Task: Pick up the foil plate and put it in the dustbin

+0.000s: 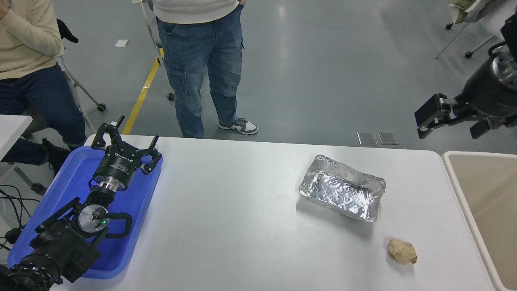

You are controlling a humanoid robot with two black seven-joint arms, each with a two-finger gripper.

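The big white table (226, 226) has lots of bare room in the middle. The cream dustbin (456, 178) stands at the table's right edge, just beside it, and looks empty as far as can be seen. A blue tray (137, 226) lies at the left edge, and the left gripper (123, 143) is parked over it with its fingers spread wide. The right gripper (446, 119) hangs high at the right, above the far edge and well apart from everything; its fingers look spread and it holds nothing. The shiny foil plate (342, 188) sits on the table between the middle and the dustbin. A small brown paper ball (402, 251) lies near it, toward the front.

I think this is the reaching step. Next, the right gripper should come down over the plate's thin rim and pinch gently, because foil bends. The way to the dustbin is short and open.
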